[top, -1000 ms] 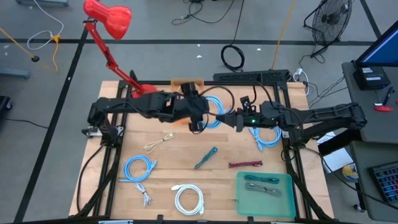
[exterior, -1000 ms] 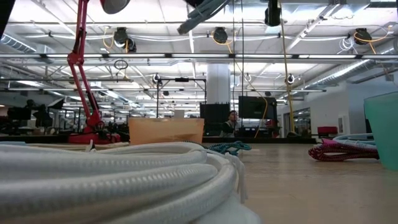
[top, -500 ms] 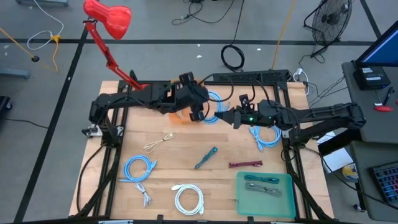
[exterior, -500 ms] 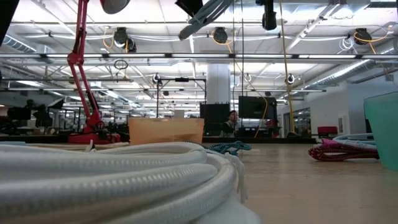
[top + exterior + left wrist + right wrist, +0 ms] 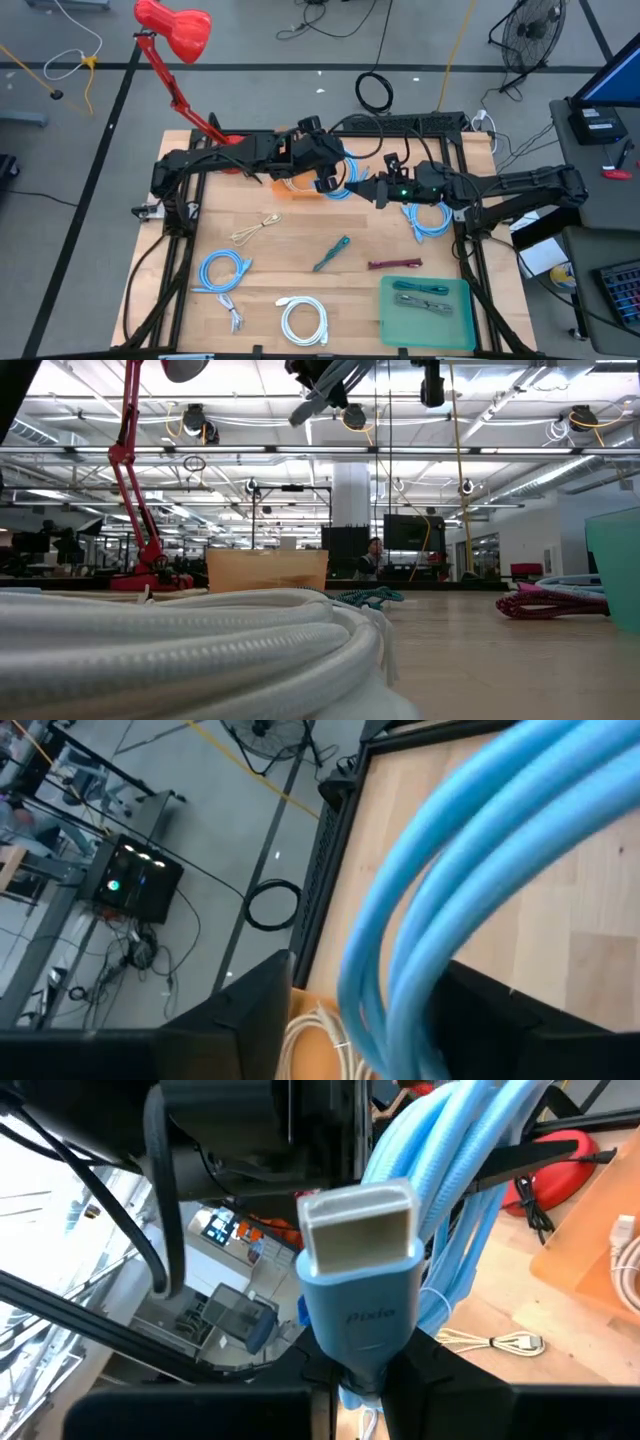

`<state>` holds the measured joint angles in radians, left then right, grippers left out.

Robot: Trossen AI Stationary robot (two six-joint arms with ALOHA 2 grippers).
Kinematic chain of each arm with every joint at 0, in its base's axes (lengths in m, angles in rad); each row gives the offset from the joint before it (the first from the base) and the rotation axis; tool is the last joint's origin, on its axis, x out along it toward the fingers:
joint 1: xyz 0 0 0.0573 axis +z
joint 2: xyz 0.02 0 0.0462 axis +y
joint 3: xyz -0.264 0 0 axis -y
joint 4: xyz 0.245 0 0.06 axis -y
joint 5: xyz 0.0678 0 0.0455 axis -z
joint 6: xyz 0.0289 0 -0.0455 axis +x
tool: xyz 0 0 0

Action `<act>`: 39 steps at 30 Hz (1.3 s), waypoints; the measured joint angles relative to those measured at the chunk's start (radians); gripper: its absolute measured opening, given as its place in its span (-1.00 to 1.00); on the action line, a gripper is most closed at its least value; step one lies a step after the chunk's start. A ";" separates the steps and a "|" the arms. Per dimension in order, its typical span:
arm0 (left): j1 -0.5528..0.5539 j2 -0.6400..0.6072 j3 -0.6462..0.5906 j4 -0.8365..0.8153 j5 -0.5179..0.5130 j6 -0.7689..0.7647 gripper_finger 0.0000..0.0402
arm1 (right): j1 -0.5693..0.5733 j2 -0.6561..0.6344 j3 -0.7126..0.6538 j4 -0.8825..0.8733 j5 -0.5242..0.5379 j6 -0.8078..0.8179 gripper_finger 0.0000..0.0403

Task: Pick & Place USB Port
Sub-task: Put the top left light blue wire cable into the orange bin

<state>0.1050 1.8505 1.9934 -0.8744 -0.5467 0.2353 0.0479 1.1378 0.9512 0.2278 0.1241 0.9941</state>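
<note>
The light-blue cable (image 5: pixel 345 172) is off the tabletop (image 5: pixel 280 265), suspended between the 2 arms near the rear centre. The right hand (image 5: pixel 372 188) is clamped shut on the cable just behind its connector (image 5: pixel 358 1240), which points forward out of the fingers in the right wrist view. The left hand (image 5: pixel 327 180) straddles the cable's loops (image 5: pixel 470 870); its fingers stand wide on either side of the bundle, and whether they press it cannot be confirmed from the left wrist view.

Task status: pick complete, place outstanding. The green tray (image 5: pixel 392 318) at the front right already holds a grey cable (image 5: pixel 422 298) and lies well apart from the lifted cable. An orange bin (image 5: pixel 290 190), in my judgement the likely destination, sits directly beneath the left arm and is partly covered by it.

Surroundings on the tabletop:
- a second blue cable (image 5: pixel 430 222) under the right arm;
- a third blue cable (image 5: pixel 222 270) front left;
- a white coiled cable (image 5: pixel 303 320) at the front edge;
- a beige cable (image 5: pixel 256 229), a teal cable (image 5: pixel 331 253) and a dark red cable (image 5: pixel 395 264) across the middle.

Obstructions: the dark red cable lies between the hands and the tray, not on the way to the bin. The red lamp (image 5: pixel 175 30) stands at the rear left, clear of that path.
</note>
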 joint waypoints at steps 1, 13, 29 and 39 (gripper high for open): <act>0.001 0.000 0.000 -0.001 0.002 -0.004 0.00 | 0.000 0.000 0.000 0.002 -0.002 0.000 -0.85; 0.026 -0.001 0.001 -0.242 -0.059 -0.100 -0.94 | 0.003 -0.002 0.000 0.014 -0.054 -0.064 -0.48; 0.269 0.004 -0.227 -0.161 0.168 0.038 -0.94 | 0.039 -0.003 0.001 -0.017 -0.063 -0.085 -0.06; 0.327 0.003 -0.416 0.012 0.197 0.114 -0.94 | 0.046 -0.003 0.001 -0.022 -0.020 -0.124 -0.14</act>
<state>0.4323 1.8534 1.5778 -0.8625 -0.3496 0.3495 0.0938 1.1343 0.9524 0.2061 0.1046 0.8697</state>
